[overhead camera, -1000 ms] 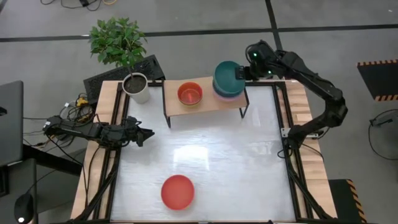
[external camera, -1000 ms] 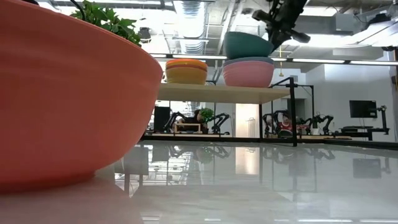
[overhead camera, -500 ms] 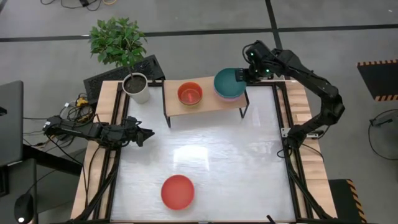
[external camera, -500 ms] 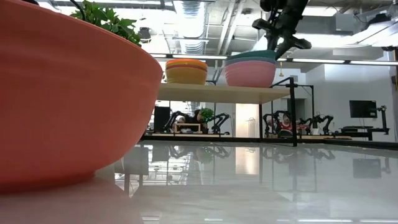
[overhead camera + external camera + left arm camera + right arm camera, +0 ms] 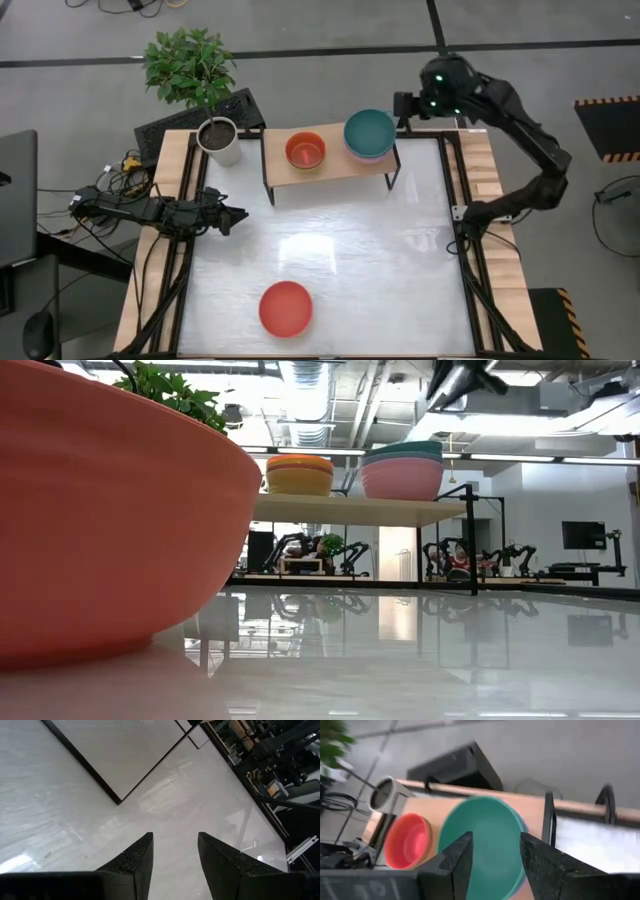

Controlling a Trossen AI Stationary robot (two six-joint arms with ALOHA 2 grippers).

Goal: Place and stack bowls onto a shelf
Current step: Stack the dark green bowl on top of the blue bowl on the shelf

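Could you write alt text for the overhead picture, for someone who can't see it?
A dark green plastic bowl tops a bowl stack on a low light-wood shelf, the right pincer open beside it. A red bowl sits alongside; another red bowl waits on the white table.

No legible text, label, brand mark, number or sign appears in any of the four views.
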